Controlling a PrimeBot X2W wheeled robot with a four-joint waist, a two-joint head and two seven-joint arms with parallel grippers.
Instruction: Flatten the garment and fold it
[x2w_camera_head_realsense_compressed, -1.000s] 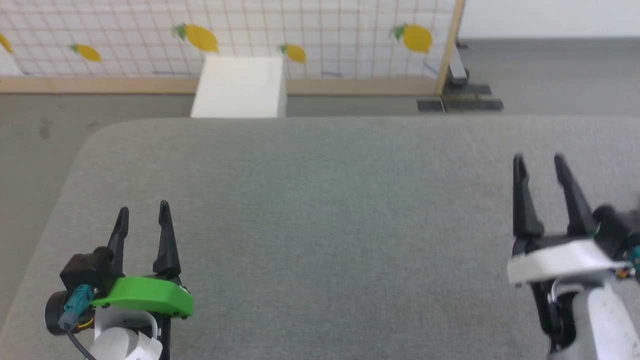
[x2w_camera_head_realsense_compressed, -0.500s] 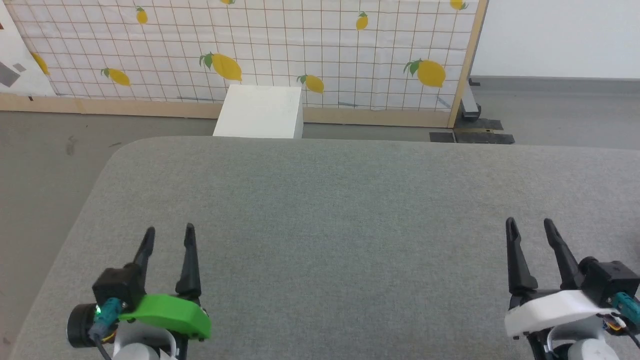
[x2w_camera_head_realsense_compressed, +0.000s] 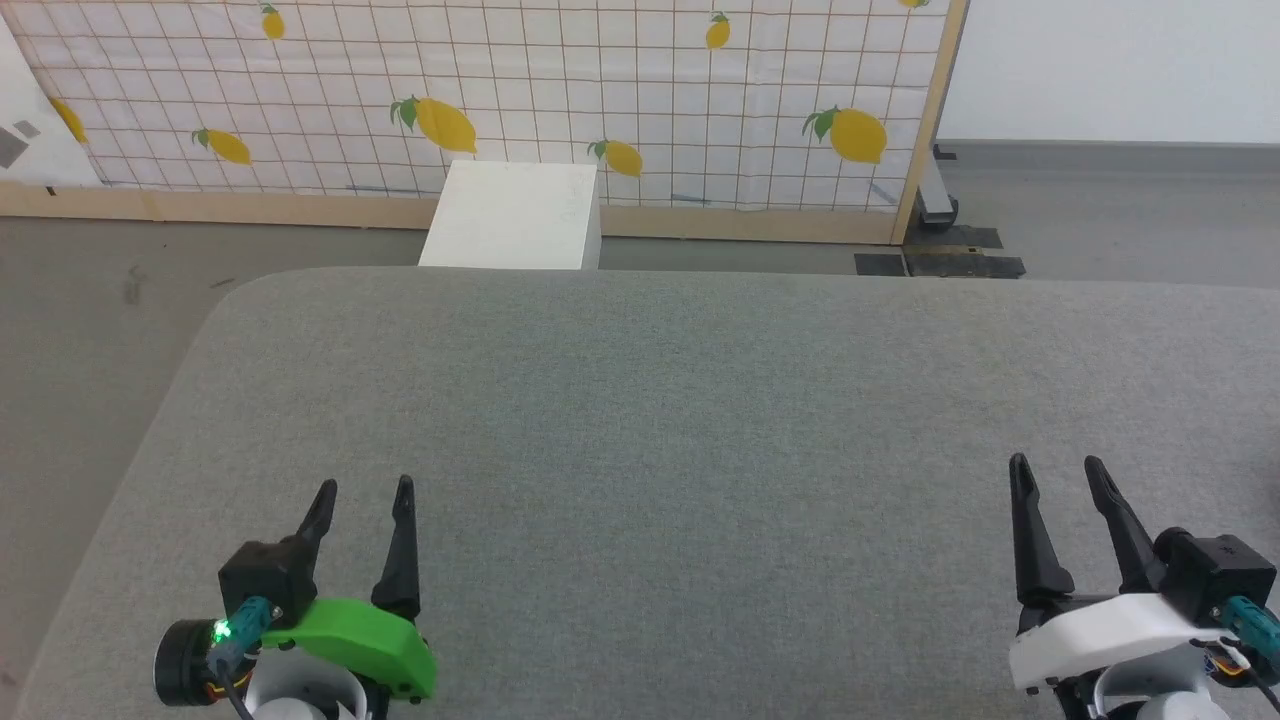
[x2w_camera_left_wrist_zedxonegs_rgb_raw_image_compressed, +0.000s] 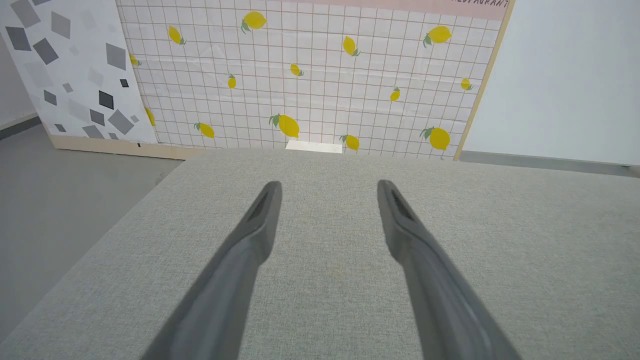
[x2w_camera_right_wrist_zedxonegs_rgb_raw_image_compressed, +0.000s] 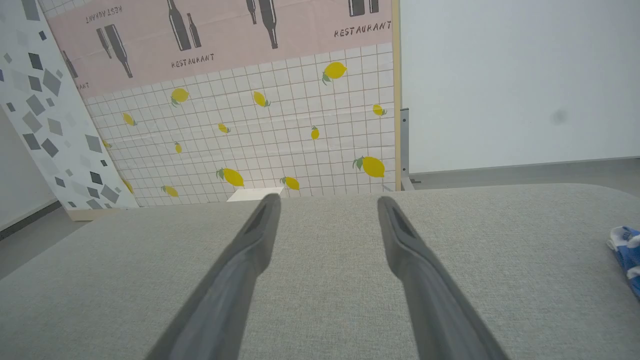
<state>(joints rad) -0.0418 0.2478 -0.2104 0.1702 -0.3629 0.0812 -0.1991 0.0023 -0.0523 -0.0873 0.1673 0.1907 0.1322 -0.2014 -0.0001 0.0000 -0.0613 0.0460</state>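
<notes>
A corner of the garment (x2w_camera_right_wrist_zedxonegs_rgb_raw_image_compressed: 627, 255), blue cloth with white trim, lies on the grey surface at the right edge of the right wrist view, well to the right of my right gripper. My left gripper (x2w_camera_head_realsense_compressed: 365, 490) (x2w_camera_left_wrist_zedxonegs_rgb_raw_image_compressed: 327, 187) hovers over the near left of the grey cushioned table (x2w_camera_head_realsense_compressed: 660, 420), open and holding nothing. My right gripper (x2w_camera_head_realsense_compressed: 1055, 468) (x2w_camera_right_wrist_zedxonegs_rgb_raw_image_compressed: 327, 202) stands at the near right, also open and holding nothing.
A white box (x2w_camera_head_realsense_compressed: 512, 215) stands on the floor just past the table's far edge. Behind it is a tiled lemon-print panel (x2w_camera_head_realsense_compressed: 560, 90) with a wooden frame. The table's left edge drops to grey floor (x2w_camera_head_realsense_compressed: 90, 300).
The head camera has tilted up, so more of the back panel shows. Both grippers sit lower in the picture, the right one drawn back the most. Both stay open.
</notes>
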